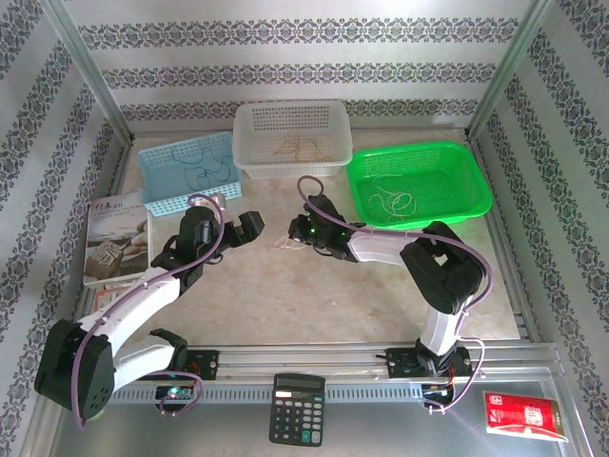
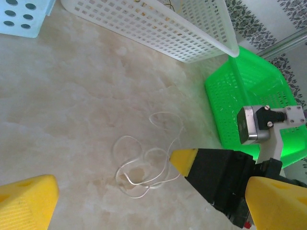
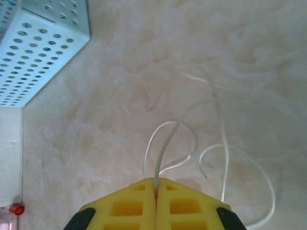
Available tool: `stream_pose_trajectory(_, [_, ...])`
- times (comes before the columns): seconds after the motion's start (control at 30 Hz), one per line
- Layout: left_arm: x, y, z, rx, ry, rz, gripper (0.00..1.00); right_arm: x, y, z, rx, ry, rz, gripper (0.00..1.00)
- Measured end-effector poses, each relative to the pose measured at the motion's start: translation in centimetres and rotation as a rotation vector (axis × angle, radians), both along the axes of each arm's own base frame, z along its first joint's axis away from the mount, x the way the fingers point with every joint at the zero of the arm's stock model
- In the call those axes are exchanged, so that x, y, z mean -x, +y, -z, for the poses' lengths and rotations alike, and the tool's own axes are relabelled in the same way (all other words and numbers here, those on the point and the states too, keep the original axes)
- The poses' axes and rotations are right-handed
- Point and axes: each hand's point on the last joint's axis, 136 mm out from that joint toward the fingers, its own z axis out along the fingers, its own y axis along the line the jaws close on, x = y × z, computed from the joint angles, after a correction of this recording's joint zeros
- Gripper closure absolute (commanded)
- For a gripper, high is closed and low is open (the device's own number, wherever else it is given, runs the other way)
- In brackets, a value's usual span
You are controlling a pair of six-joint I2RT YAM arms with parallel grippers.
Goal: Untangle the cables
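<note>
A whitish cable (image 1: 283,244) lies in loose tangled loops on the marble table between the two arms. My right gripper (image 3: 156,184) is shut on one strand of this cable (image 3: 165,143), which rises straight out of the closed yellow pads. In the left wrist view the same loops (image 2: 144,167) lie flat, and the right gripper's yellow tip (image 2: 184,160) touches their right side. My left gripper (image 2: 151,191) hangs open above the loops with nothing between its fingers. From above, the left gripper (image 1: 249,226) sits just left of the right gripper (image 1: 297,231).
Three baskets line the back: a blue one (image 1: 186,171) with dark cable, a white one (image 1: 292,138) with tan cable, a green one (image 1: 419,181) with whitish cable. A book (image 1: 116,240) lies at the left. A calculator (image 1: 297,409) and a red packet (image 1: 525,415) sit in front.
</note>
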Motion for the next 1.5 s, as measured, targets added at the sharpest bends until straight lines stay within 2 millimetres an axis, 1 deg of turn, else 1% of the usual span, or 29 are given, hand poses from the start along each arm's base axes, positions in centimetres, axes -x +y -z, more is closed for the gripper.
stream_pose_trajectory(0.07, [0.0,0.0,0.0,0.004,0.002,0.004,0.0,0.0,-0.2,-1.4,-0.016,-0.027,-0.023,1.0])
stream_pose_trajectory(0.1, [0.0,0.0,0.0,0.006,0.002,0.005,0.0,0.2,-0.3,-2.5,-0.032,-0.048,-0.038,1.0])
stream_pose_trajectory(0.3, [0.1,-0.7,0.3,0.042,0.026,0.038,0.0,1.3,-1.3,-10.8,-0.147,-0.223,-0.12,1.0])
stream_pose_trajectory(0.37, [0.1,-1.2,0.5,0.065,0.032,0.059,0.0,1.7,-1.8,-12.6,-0.176,-0.268,-0.138,1.0])
stream_pose_trajectory(0.43, [0.0,-1.8,0.6,0.092,0.042,0.081,0.0,2.2,-2.2,-13.9,-0.199,-0.296,-0.158,1.0])
stream_pose_trajectory(0.57, [-0.2,-3.1,0.2,0.154,0.038,0.128,0.0,2.9,-2.8,-15.4,-0.225,-0.327,-0.185,1.0])
stream_pose_trajectory(0.63, [-0.3,-3.8,-0.7,0.196,0.003,0.16,0.0,3.1,-3.0,-16.3,-0.239,-0.346,-0.194,1.0])
stream_pose_trajectory(0.73, [-0.2,-4.6,-2.2,0.252,-0.057,0.204,0.03,3.4,-3.3,-17.3,-0.256,-0.364,-0.201,1.0])
stream_pose_trajectory(0.83, [0.1,-5.2,-3.4,0.296,-0.103,0.246,0.07,3.4,-3.5,-17.5,-0.262,-0.366,-0.2,1.0])
stream_pose_trajectory(0.97, [0.4,-5.7,-4.8,0.343,-0.153,0.284,0.11,3.6,-3.5,-16.9,-0.28,-0.345,-0.194,1.0])
stream_pose_trajectory(1.07, [0.8,-6.0,-5.3,0.362,-0.179,0.31,0.13,3.8,-3.4,-16.9,-0.301,-0.335,-0.194,1.0])
stream_pose_trajectory(1.23, [0.9,-6.2,-5.8,0.371,-0.197,0.325,0.13,4.1,-3.1,-17.6,-0.33,-0.35,-0.229,1.0])
stream_pose_trajectory(1.33, [0.8,-6.1,-5.8,0.37,-0.198,0.315,0.13,4.5,-3.3,-18.0,-0.343,-0.364,-0.259,1.0])
stream_pose_trajectory(1.5, [0.6,-6.2,-6.1,0.37,-0.203,0.311,0.14,5.0,-4.1,-19.0,-0.365,-0.401,-0.298,1.0])
